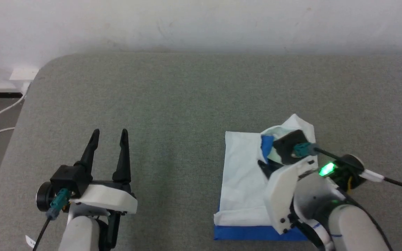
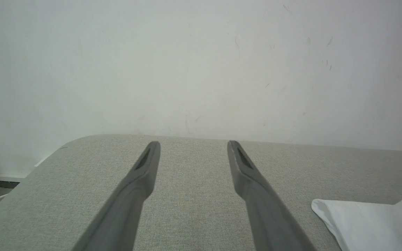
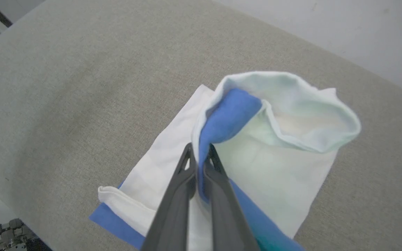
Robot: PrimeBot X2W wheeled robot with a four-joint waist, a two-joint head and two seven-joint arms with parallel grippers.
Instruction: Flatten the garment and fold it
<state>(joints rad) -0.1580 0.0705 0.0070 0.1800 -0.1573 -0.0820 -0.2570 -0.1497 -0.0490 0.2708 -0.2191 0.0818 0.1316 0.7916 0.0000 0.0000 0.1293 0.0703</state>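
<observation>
Right hand [image 3: 199, 150] pinches a raised fold of the garment [image 3: 284, 167], folded on the tabletop [image 1: 187, 87] beneath it; left hand [image 1: 109, 132] spread, empty, well aside; cloth looks light, limp; grip hems.

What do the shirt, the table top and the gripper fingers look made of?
The garment: thin soft cloth, matte; it curls and drapes limply. The table top: grey woven-looking fabric covering, going by its speckled weave. The left gripper fingers: probably moulded dark plastic, smooth matte, no metallic shine.

No legible text or labels anywhere.
</observation>
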